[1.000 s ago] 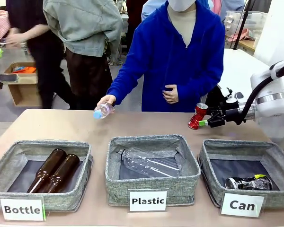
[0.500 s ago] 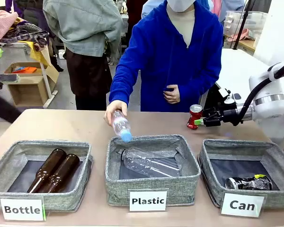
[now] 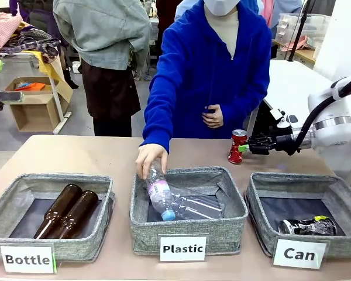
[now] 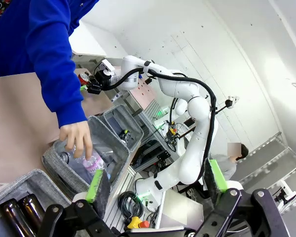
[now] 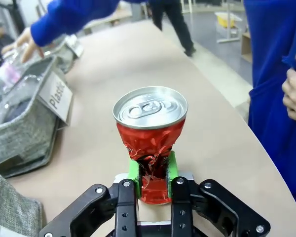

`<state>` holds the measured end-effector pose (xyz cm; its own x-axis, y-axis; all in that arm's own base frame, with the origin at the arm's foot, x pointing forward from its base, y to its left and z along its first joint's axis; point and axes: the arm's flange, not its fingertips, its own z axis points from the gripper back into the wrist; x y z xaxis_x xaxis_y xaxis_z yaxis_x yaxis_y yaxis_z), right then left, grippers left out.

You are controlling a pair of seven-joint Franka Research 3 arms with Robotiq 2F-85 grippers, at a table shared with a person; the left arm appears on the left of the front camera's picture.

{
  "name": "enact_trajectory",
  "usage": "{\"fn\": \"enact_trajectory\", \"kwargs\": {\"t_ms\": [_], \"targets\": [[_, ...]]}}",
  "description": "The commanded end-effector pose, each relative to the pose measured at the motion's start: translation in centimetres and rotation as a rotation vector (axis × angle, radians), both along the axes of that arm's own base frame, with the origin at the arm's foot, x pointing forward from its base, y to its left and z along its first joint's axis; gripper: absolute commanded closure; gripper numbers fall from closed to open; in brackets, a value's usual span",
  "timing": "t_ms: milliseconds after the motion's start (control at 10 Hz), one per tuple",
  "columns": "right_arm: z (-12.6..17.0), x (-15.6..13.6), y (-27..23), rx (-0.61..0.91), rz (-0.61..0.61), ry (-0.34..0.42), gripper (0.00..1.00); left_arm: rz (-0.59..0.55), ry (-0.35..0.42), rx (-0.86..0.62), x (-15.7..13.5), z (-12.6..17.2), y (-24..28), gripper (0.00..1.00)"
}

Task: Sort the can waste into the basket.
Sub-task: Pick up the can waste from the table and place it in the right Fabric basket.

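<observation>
- We are pinching the dented red can [image 5: 150, 143] low on its crumpled waist with our right hand [image 3: 249, 146], at right of centre in the front frame, behind the "Can" basket [image 3: 304, 193].
- Our left hand [image 4: 155, 185] is hanging spread, holding nothing.
- We are judging the crushed metal may slip or tilt in this narrow grip and drop short of the basket.
- The tan surface [image 3: 88, 155] is bearing three bins; a person's hand [image 3: 150, 159] is lowering a plastic bottle [image 3: 159, 194] at centre, with a busy room behind.

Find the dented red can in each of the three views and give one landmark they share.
Front view: the red can stands upright right of centre, behind the bins, held by the right pincer.
Left wrist view: small, upper left, at the far arm's tip.
Right wrist view: centre, clamped low between the green pads.
Shared landmark: the Plastic bin.
</observation>
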<state>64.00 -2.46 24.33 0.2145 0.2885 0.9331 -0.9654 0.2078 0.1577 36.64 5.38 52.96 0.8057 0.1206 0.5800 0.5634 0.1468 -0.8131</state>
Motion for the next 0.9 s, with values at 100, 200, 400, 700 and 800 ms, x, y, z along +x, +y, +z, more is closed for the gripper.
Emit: {"fn": "enact_trajectory", "kwargs": {"t_ms": [100,200,400,700,800], "targets": [[0.4,0.5,0.3,0.009,0.012,-0.008,1.0,-0.002,0.005,-0.014,-0.1,0.3,0.2,0.0],[0.3,0.5,0.3,0.009,0.018,-0.001,1.0,-0.002,0.005,-0.014,-0.1,0.3,0.2,0.0],[1.0,0.0,0.1,0.017,0.038,-0.01,1.0,-0.002,0.005,-0.014,-0.1,0.3,0.2,0.0],[9.7,-3.1,-2.9,0.002,0.073,-0.097,1.0,-0.002,0.005,-0.014,-0.1,0.3,0.2,0.0],[12.9,-5.0,-4.2,-0.036,0.116,-0.047,1.0,-0.002,0.005,-0.014,-0.1,0.3,0.2,0.0]]}}
